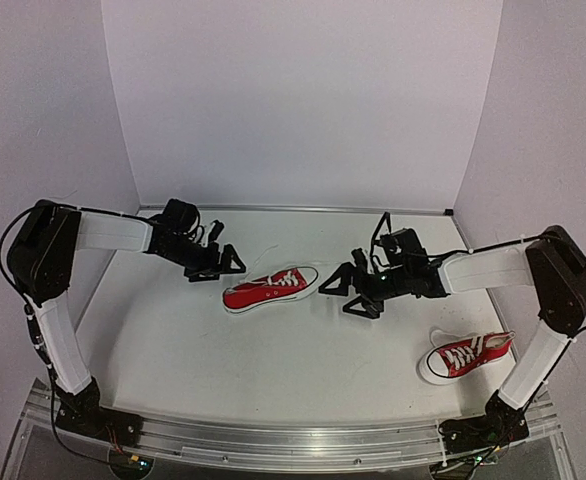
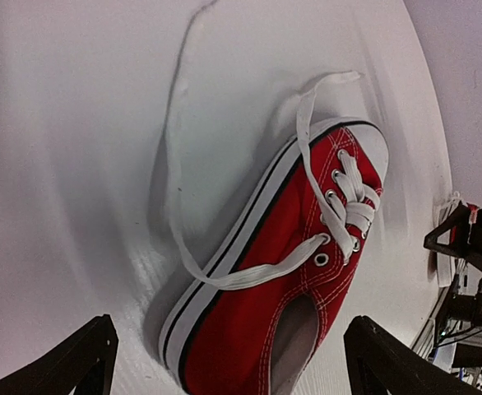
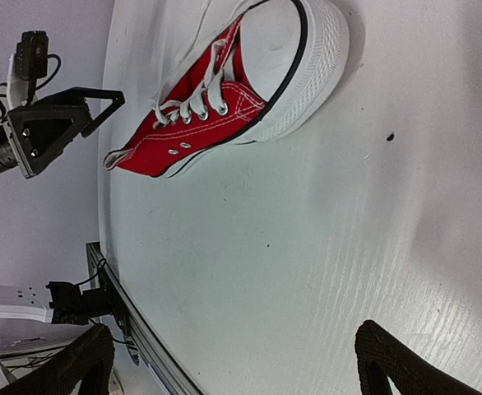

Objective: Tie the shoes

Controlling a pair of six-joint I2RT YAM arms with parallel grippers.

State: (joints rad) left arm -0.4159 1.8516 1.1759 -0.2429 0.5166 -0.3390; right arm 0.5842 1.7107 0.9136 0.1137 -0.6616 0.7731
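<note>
On the white surface (image 1: 173, 350) we see one red canvas sneaker (image 1: 270, 288), its white laces (image 2: 257, 267) loose, lying between our left fingers (image 1: 231, 262) and right fingers (image 1: 335, 281). Both pairs are spread wide, released. A second red sneaker (image 1: 468, 355) sits at the near right corner.

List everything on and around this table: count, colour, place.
centre shoe: one, red, white sole, mid-table.
near shoe: one, red, white sole, table's near right corner.
laces: white, loose, trailing from centre shoe.
table: one, white, under both.
rail: one, silver, table's near edge.
left arm: one, white-black, left edge.
right arm: one, white-black, right edge.
left claw: one, black, open, left of centre shoe.
right claw: one, black, open, right of centre shoe.
</note>
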